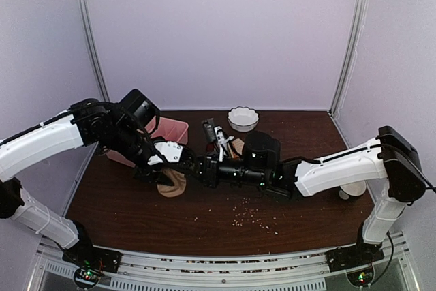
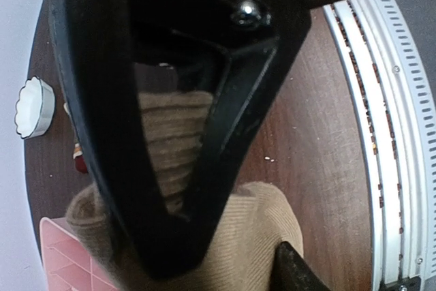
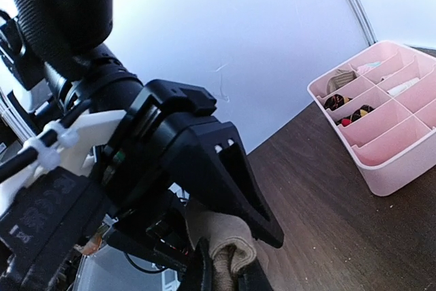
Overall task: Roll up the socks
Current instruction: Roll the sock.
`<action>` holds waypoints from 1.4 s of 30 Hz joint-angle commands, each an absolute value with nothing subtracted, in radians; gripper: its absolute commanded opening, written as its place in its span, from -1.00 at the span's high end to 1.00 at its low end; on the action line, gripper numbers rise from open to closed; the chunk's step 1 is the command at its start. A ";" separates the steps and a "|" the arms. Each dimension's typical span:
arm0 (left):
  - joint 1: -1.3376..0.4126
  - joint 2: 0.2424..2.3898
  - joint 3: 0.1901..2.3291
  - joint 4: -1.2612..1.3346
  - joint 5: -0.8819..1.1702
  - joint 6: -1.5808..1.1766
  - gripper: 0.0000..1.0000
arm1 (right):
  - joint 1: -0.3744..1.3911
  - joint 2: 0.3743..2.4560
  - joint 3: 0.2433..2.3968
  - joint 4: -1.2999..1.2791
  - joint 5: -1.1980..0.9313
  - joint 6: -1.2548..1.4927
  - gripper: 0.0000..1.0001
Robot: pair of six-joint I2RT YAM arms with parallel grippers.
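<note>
The tan sock (image 2: 252, 236) is ribbed knit cloth above a matt, wood-grain table (image 2: 313, 134); the pink tray (image 3: 385, 168) looks smooth plastic, the white bowl (image 2: 30, 107) near it perhaps glazed.

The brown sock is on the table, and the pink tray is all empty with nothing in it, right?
No. The pink tray isn't empty: the right wrist view shows small things lying in several of its compartments. The rest is wrong too: the brown sock is held up in the grippers.
</note>
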State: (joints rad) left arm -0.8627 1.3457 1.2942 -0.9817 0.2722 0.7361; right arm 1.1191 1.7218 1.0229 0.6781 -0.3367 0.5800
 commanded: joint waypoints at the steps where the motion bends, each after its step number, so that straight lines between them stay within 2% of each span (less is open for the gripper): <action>1: -0.900 1.304 1.269 -0.868 0.129 0.757 0.03 | 1.105 1.780 0.993 0.880 -0.284 0.834 1.00; 6: -0.902 1.280 1.238 -0.762 -0.011 0.768 0.06 | 1.103 1.813 0.979 0.936 -0.293 0.945 1.00; 10: -0.902 1.259 1.225 -0.783 -0.040 0.808 -0.08 | 1.095 1.806 0.931 0.982 -0.277 1.000 1.00; 14: -0.902 1.230 1.214 -0.873 0.016 0.854 -0.15 | 1.088 1.803 0.915 1.001 -0.278 1.043 1.00; 27: -0.916 1.225 1.177 -0.779 -0.104 0.965 0.05 | 1.091 1.870 1.005 1.025 -0.334 1.147 1.00; 42: -0.962 1.253 1.181 -0.702 -0.175 0.981 0.08 | 1.110 1.926 1.071 1.044 -0.331 1.217 1.00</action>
State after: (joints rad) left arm -0.9558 1.2427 1.1835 -0.7753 -0.1524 0.9684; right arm 1.0977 1.9057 1.0325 1.0050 -0.3145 1.1847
